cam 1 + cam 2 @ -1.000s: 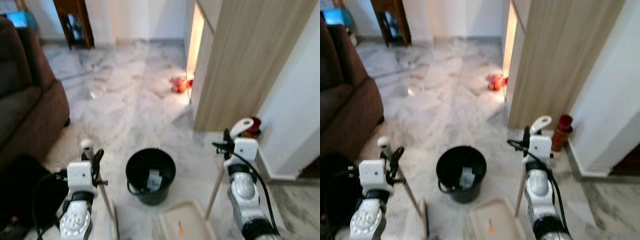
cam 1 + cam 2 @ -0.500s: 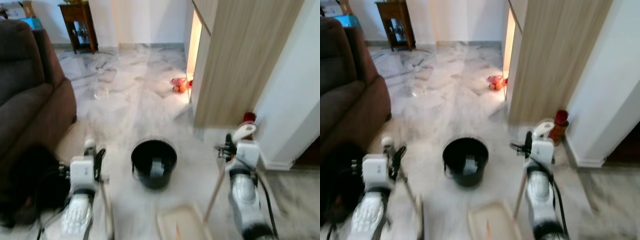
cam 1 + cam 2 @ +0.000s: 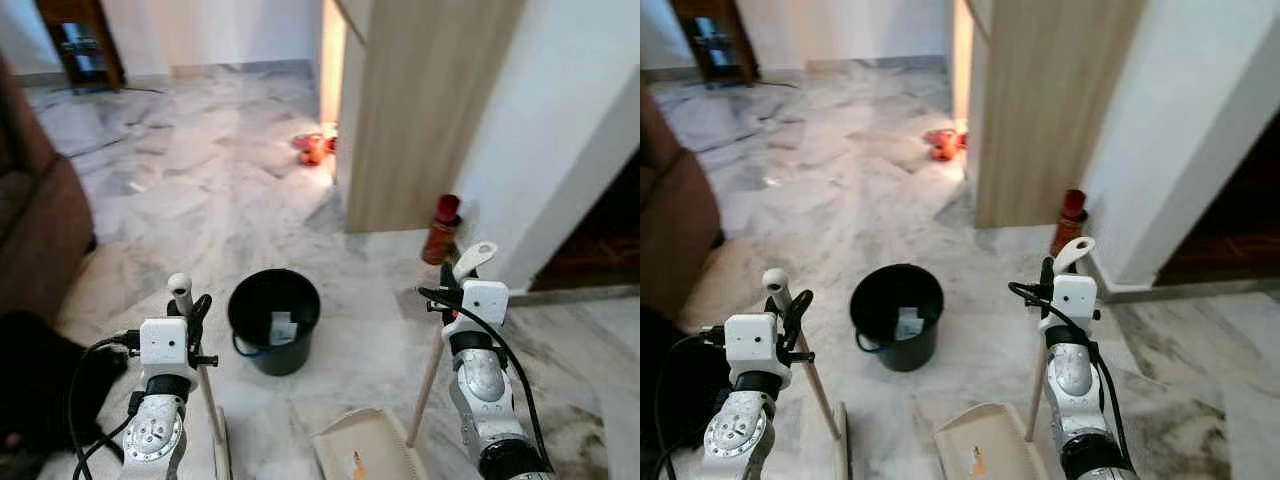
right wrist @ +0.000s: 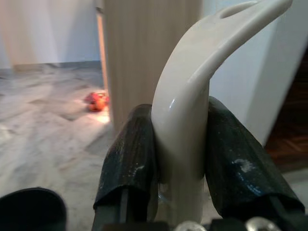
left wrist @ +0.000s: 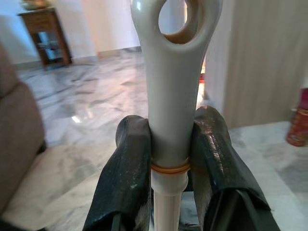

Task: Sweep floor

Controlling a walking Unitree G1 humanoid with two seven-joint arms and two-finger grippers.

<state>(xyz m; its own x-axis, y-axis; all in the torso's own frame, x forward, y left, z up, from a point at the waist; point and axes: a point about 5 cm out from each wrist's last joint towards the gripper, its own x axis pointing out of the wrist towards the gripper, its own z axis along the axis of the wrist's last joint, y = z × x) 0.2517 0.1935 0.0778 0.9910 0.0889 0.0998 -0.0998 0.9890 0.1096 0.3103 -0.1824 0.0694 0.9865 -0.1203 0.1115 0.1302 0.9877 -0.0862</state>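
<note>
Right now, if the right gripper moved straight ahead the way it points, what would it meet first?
Probably the wooden cabinet. The right gripper, shut on the dustpan handle, faces that panel past bare marble floor. Depth is unclear, so this is a guess.

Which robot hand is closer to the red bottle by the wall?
Right. The right gripper sits just in front of the red bottle; the left gripper is across the black bucket, far off.

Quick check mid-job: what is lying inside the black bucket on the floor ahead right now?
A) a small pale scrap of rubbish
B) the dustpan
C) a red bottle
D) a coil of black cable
A: the head views look down into the black bucket and show a small pale scrap of rubbish on its bottom; the dustpan sits on the floor nearer the robot.
</note>
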